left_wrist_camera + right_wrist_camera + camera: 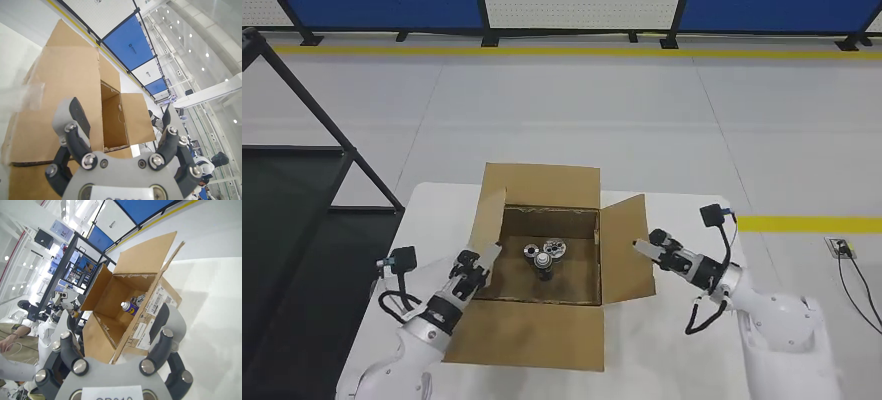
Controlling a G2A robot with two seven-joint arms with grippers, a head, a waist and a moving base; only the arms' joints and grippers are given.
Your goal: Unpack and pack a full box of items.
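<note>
Top view: a cardboard box (532, 338) sits at the middle of the white tabletop (672, 350), all four flaps folded outward. Inside, on the box floor, a spray can (542, 264) stands upright. Two round metal parts (555, 247) lie just beyond it, toward the far wall.

Left arm: the left claw (477, 264) is at the left side flap, near its upper edge. Left wrist view: the left claw (121, 111) has its fingers spread well apart with nothing gripped. The flap's free edge lines up between them. One finger pad (79, 115) faces the flap's outer face. Contact with the cardboard cannot be confirmed.

Right arm: the right claw (650, 243) is at the outer side of the right flap, near the middle of its free edge. Right wrist view: the right claw (115, 321) is likewise spread wide and holds nothing. The flap's edge runs up between its fingers. Printed labels (157, 302) are stuck on this flap's outer face. The spray can (129, 308), with its white cap, and the metal parts (139, 299) are seen down in the box, close to this flap's side.
</note>
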